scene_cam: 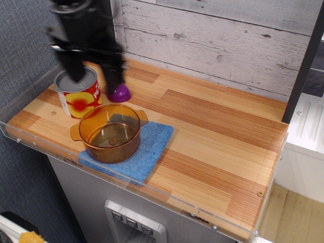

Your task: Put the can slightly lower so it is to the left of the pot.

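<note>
The can (79, 96), red label with yellow fruit and a grey lid, stands upright on the wooden counter at the far left, just behind and left of the pot. The amber glass pot (109, 132) sits on a blue cloth (149, 149) near the front edge. My gripper (95, 80) is motion-blurred above the can's right side and the eggplant. Its two fingers (113, 76) are spread wide and hold nothing.
A purple eggplant (121, 93) lies right of the can, partly hidden by a finger. A dark post (107, 20) stands behind it, with a plank wall at the back. A clear plastic rim (30, 144) lines the counter's front and right edges.
</note>
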You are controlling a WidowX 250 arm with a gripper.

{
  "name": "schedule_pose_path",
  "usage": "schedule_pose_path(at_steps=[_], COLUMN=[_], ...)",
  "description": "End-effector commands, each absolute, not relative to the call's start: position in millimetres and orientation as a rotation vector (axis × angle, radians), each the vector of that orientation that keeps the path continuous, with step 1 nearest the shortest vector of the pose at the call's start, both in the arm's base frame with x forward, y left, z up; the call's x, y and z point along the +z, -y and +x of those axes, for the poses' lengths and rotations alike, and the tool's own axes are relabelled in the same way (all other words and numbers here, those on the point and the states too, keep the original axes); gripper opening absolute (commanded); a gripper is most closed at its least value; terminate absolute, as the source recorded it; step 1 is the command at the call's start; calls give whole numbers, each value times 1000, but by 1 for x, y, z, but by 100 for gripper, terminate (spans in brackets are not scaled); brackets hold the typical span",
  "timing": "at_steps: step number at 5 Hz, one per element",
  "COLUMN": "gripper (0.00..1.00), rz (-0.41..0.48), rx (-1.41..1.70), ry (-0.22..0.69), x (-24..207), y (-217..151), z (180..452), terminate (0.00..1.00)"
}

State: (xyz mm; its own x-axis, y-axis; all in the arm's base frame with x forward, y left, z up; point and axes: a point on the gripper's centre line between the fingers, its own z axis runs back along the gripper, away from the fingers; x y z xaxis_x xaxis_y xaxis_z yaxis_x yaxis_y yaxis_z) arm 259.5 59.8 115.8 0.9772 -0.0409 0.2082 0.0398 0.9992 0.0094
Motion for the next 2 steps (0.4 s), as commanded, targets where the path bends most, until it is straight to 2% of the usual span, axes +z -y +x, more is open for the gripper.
schedule_pose_path(at_steps=[1, 2], gripper=[100, 100], rz=[-5, -18], rx=[-215, -282], ry=[363, 396], x=[125, 118], y=[1, 25], z=[289, 306], terminate=[0, 0])
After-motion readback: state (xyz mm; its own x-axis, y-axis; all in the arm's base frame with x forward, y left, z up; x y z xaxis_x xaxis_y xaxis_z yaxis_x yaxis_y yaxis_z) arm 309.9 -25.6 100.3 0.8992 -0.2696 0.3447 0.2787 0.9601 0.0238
